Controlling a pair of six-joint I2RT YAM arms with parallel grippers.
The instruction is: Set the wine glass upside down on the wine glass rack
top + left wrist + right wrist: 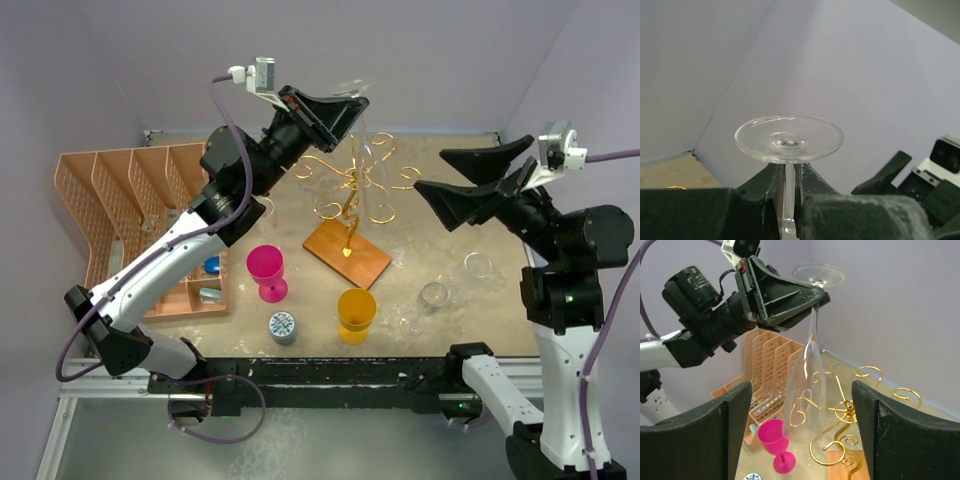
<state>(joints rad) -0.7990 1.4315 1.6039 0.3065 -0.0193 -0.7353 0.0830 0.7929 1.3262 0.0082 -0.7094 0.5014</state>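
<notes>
Above the gold wire wine glass rack point(350, 185) with curled scroll arms, on its flat brown wooden base point(345, 255): one clear, tall, narrow-bowled wine glass point(805, 385), inverted. Long axis near vertical, slightly tilted; round foot uppermost, rim lowest, among the upper scrolls, contact not discernible. Held by: left gripper point(815, 300), clamped on the stem just under the foot. Also present: right gripper point(432, 170), spread wide, empty, near the rack's right side. Judged next: handover to the right gripper.
</notes>
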